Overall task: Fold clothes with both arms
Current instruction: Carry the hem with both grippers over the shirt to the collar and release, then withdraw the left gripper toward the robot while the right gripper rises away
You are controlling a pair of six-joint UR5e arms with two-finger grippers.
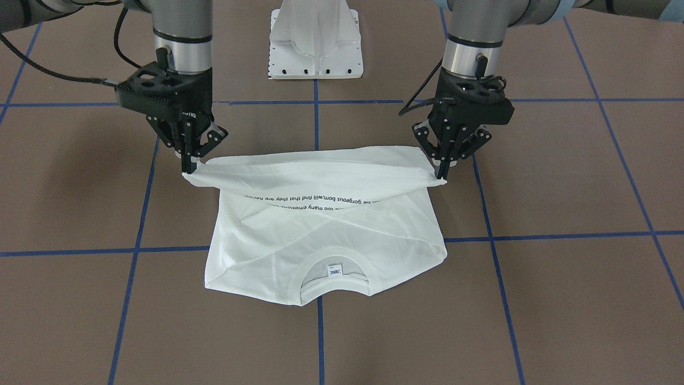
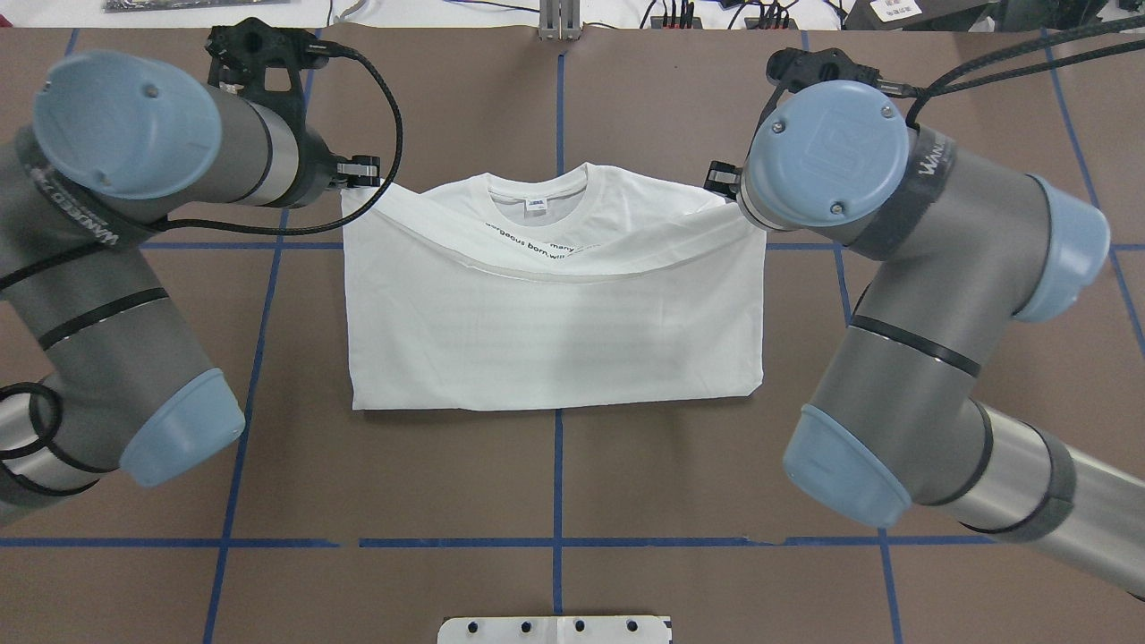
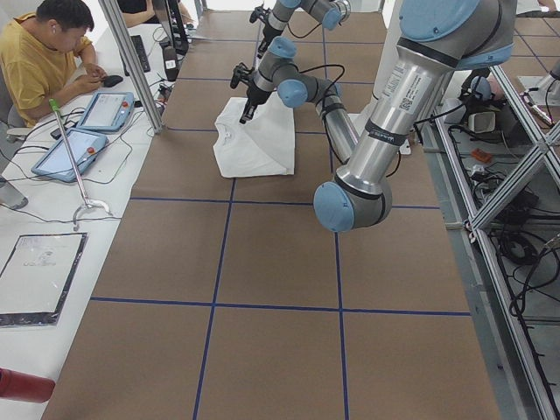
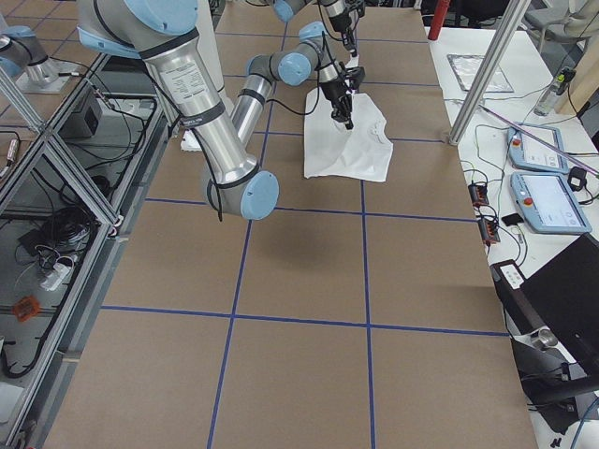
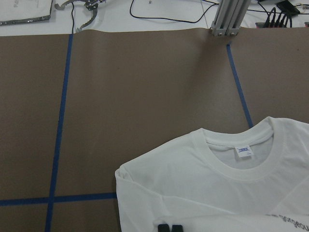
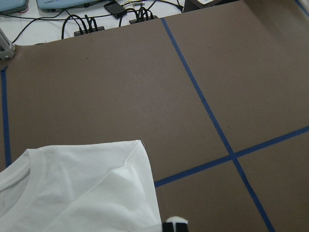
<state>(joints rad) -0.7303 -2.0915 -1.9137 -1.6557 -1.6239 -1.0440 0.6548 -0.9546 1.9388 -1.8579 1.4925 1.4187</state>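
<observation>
I've got left gripper and right gripper clamped on T-shirt corners; it lies crosswise, collar pointing away from the pedestal.

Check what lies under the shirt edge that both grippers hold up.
The T-shirt's own lower layer, with parts of two black text lines showing on the raised layer. The rest of the print is out of sight.
</observation>
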